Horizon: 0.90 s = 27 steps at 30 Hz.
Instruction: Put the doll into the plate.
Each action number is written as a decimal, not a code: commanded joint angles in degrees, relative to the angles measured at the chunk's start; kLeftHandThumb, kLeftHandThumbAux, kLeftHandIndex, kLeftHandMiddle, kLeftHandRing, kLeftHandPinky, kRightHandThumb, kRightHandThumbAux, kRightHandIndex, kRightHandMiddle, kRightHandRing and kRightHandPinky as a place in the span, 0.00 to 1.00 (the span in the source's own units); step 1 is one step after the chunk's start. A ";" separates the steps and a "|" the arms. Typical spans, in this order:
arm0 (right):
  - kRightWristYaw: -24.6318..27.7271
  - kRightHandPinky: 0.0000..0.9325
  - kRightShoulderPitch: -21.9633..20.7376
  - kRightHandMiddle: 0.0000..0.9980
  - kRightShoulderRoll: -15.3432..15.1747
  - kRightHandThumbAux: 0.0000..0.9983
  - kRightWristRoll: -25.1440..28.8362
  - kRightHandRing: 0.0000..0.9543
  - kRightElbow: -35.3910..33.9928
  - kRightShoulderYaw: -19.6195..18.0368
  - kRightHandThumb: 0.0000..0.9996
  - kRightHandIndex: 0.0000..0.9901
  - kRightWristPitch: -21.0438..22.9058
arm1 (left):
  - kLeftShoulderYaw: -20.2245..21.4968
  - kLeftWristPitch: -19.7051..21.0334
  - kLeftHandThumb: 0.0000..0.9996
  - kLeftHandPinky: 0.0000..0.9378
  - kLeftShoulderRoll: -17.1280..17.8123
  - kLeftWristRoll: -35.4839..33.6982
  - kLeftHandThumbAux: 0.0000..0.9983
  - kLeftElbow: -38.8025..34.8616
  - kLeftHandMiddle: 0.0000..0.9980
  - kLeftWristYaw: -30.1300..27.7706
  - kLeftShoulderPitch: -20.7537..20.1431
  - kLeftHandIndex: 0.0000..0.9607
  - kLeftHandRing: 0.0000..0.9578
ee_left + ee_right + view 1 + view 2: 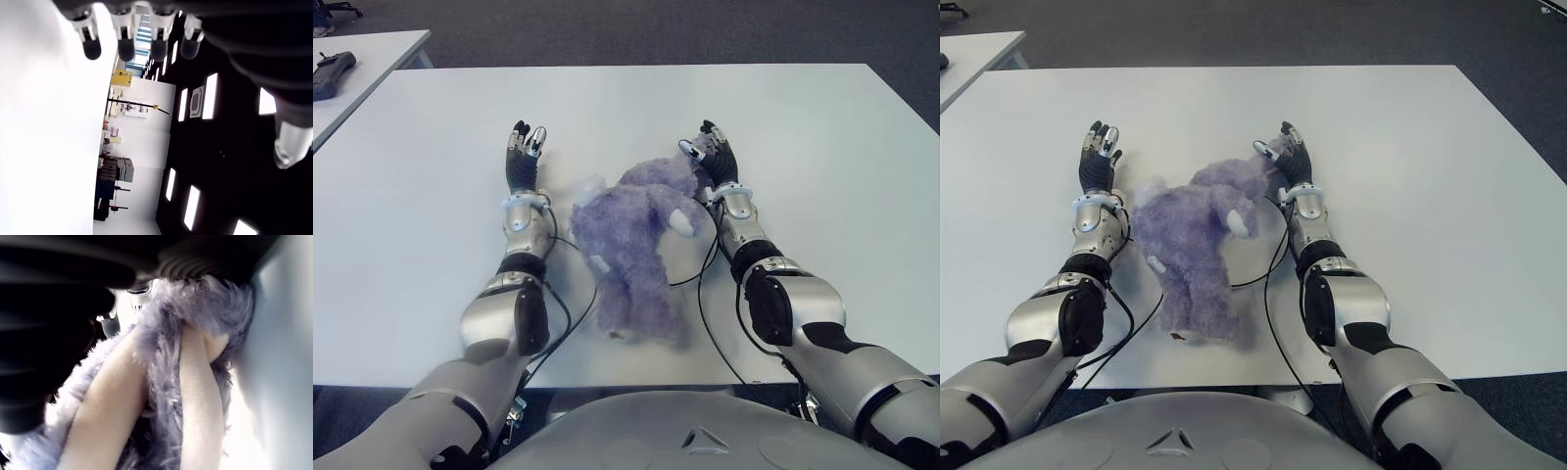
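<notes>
The doll (pixel 631 245) is being gripped by the right hand (pixel 710 157); the left hand (pixel 524 152) is being held open; a firm hold is being advised.

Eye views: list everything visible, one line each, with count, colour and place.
doll: one, purple plush with pale patches, lying on the table between the two arms.
plate: one, white, mostly hidden under the doll.
table: one, white, in front of the robot.
second table: one, white, far left.
dark device: one, on the second table.
cables: black, running beside the forearms.
left hand: fingers extended, holding nothing, left of the doll.
right hand: fingers closed on the doll's far end.
</notes>
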 commanded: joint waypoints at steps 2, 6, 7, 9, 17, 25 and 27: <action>-0.56 0.07 7.33 0.07 4.23 0.63 -2.47 0.05 5.27 2.65 0.00 0.07 4.66 | 0.90 1.18 0.00 0.02 -5.81 -1.53 0.52 8.55 0.08 0.84 14.44 0.03 0.05; -0.70 0.07 7.62 0.08 4.33 0.63 -2.78 0.06 5.25 2.84 0.00 0.08 4.41 | 0.89 1.18 0.00 0.03 -5.79 -1.53 0.52 8.57 0.08 0.76 14.46 0.03 0.05; -0.73 0.08 7.67 0.08 4.34 0.64 -2.76 0.06 5.24 2.88 0.00 0.08 4.37 | 0.86 1.19 0.00 0.03 -5.78 -1.50 0.53 8.57 0.08 0.76 14.47 0.03 0.05; -1.00 0.08 7.81 0.08 4.42 0.65 -2.68 0.07 5.25 2.90 0.00 0.09 4.33 | 0.49 1.07 0.00 0.02 -5.67 -1.07 0.53 8.59 0.08 1.01 14.56 0.03 0.05; -2.40 0.10 8.15 0.10 4.82 0.66 -3.10 0.08 5.30 3.52 0.00 0.10 4.25 | 0.15 0.73 0.00 0.00 -5.62 -0.78 0.51 8.59 0.08 1.27 14.65 0.03 0.05; -2.41 0.08 8.92 0.09 5.61 0.68 -2.74 0.08 5.37 3.72 0.00 0.09 3.98 | -0.10 0.87 0.00 0.01 -5.50 -0.52 0.51 8.64 0.08 1.43 14.65 0.02 0.05; -2.56 0.08 9.12 0.09 5.86 0.68 -2.77 0.08 5.39 3.79 0.00 0.09 3.98 | -0.07 0.68 0.00 0.01 -5.54 -0.55 0.51 8.61 0.08 1.41 14.69 0.02 0.05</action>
